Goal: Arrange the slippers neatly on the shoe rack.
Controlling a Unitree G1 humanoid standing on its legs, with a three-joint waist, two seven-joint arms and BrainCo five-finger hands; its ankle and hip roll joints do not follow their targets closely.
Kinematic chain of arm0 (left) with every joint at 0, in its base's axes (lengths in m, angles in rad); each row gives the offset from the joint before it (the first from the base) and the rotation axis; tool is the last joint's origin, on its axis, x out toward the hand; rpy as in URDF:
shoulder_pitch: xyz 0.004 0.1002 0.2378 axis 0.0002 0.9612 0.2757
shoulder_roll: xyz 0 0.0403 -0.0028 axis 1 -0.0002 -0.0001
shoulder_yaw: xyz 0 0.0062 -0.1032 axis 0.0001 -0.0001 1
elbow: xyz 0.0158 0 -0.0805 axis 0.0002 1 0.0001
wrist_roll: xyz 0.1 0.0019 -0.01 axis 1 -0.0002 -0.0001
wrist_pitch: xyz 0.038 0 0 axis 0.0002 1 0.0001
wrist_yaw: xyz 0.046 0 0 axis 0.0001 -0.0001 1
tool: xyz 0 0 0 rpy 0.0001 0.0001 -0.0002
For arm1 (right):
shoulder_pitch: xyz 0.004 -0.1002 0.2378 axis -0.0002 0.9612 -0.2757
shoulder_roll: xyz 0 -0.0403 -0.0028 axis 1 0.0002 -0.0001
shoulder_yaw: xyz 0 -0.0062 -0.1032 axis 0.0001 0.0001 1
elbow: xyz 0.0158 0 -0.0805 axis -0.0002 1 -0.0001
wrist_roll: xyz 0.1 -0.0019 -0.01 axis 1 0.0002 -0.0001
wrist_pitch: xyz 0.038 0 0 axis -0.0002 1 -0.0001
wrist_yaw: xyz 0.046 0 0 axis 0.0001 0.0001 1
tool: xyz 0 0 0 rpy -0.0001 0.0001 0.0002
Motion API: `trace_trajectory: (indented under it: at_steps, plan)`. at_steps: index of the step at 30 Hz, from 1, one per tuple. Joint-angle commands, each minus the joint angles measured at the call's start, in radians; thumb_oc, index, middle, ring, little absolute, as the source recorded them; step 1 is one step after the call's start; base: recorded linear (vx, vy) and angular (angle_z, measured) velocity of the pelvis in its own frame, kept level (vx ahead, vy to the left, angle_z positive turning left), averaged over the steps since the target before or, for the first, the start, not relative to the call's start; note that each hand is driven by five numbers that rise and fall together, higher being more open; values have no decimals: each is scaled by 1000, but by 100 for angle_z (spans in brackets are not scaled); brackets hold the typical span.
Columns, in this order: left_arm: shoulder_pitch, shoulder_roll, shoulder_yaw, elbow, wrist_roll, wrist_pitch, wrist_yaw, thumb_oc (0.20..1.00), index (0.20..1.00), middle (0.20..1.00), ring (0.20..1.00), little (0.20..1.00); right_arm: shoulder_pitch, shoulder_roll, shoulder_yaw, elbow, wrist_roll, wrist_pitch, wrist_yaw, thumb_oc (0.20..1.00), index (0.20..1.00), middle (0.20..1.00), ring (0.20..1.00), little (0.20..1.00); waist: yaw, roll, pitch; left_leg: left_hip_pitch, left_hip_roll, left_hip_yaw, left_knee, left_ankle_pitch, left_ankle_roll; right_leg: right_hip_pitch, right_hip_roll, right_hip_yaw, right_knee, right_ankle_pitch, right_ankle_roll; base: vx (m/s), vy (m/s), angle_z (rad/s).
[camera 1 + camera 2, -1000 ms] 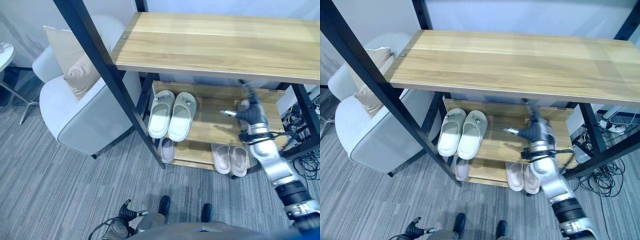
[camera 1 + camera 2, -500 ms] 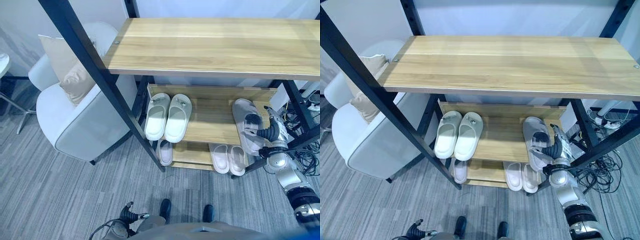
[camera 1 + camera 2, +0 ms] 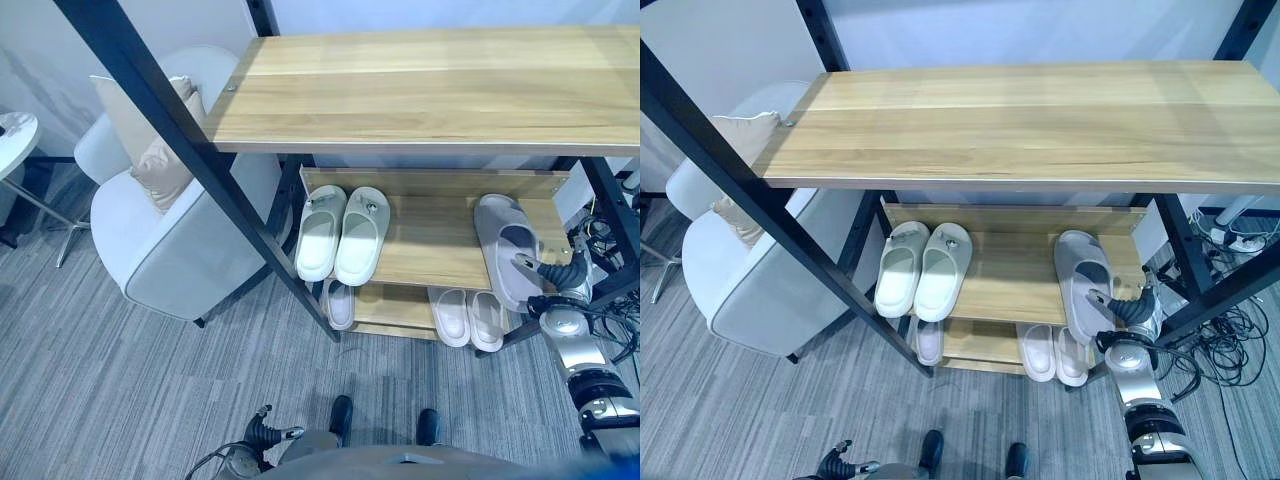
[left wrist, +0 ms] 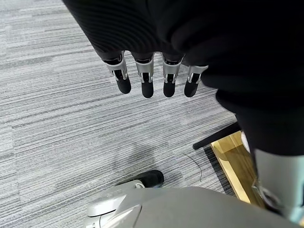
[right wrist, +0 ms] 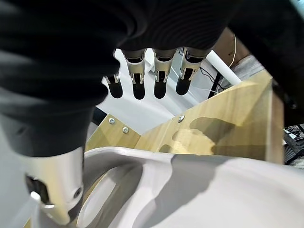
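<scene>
Grey slipper point(image 3: 503, 250) on middle shelf point(image 3: 430, 240), right end, heel overhanging front edge. Right hand point(image 3: 560, 275) at heel, thumb inside, fingers extended, not clenched. Left hand point(image 4: 152, 80) idle, relaxed. Risk: withdrawing thumb snags heel, drags slipper off shelf; mate absent.

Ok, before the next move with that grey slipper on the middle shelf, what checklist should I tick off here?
1. Grey slipper on the middle shelf: ok, it lies at the right end.
2. Right robot hand let go: ok, fingers straight in its wrist view, thumb by the slipper's opening.
3. Grey slipper square to the shelf: not ok, it sits angled, heel toward the front edge.
4. Its mate beside it: not ok, no second grey slipper there.
5. White pair neat: ok, side by side at the left end.
6. Left robot hand idle: ok, open above the carpet.
</scene>
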Motion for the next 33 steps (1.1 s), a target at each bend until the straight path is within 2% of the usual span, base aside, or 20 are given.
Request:
trace_trajectory:
  at_steps: [1,9,13,15,16,22,27,33]
  plan:
    - [-23,-26,-58,82,-2,0,20,1000,1000,1000,1000,1000,-91,-37,-38,26,86,-47,-25,1000,1000,1000,1000,1000,23,-39,27,2,-17,59,7,-81,-17,62,-77,-9,12,-77,89,0,0,0]
    - [-23,-27,-57,88,-18,-1,31,1000,1000,1000,1000,1000,-172,-95,-16,79,110,-40,-18,1000,1000,1000,1000,1000,37,-27,54,-46,-24,54,7,-65,-21,21,-84,-11,12,-66,91,0,0,0]
    - [-33,-26,-60,80,-22,-11,35,1000,1000,1000,1000,1000,-217,-137,10,82,54,-31,-33,1000,1000,1000,1000,1000,46,-20,72,-70,-29,47,7,-51,-27,4,-89,-20,12,-59,94,0,0,0]
    - [-40,-23,-61,67,-18,-17,38,1000,1000,1000,1000,1000,-227,-163,36,53,-18,-20,-35,526,526,526,526,526,49,-21,78,-77,-31,41,7,-50,-29,3,-89,-31,12,-57,94,-14,-1,5]
    - [-45,-22,-63,62,-15,-20,41,1000,1000,1000,1000,1000,-229,-165,43,52,-42,-19,-39,200,200,200,200,200,49,-21,81,-78,-31,36,7,-49,-29,6,-90,-35,12,-58,94,-7,-10,17]
    - [-66,-20,-65,46,-6,-23,57,1000,1000,1000,1000,1000,-207,-142,47,13,-98,-10,-67,200,200,200,200,200,47,-29,86,-68,-29,27,7,-53,-31,23,-94,-49,12,-61,94,-3,0,11]
    - [-65,-22,-42,55,26,-12,61,1000,1000,1000,1000,1000,-80,-111,-14,-113,-179,-6,-102,200,200,200,200,200,26,-37,80,-49,-27,32,7,-67,-25,38,-95,-48,12,-63,95,-9,10,4]
    - [-45,-11,9,70,56,0,57,1000,1000,1000,1000,1000,70,-86,-59,-319,-258,-7,-64,200,200,200,200,200,-6,-51,61,-5,-21,49,7,-92,-16,65,-91,-28,12,-66,94,-11,6,-5]
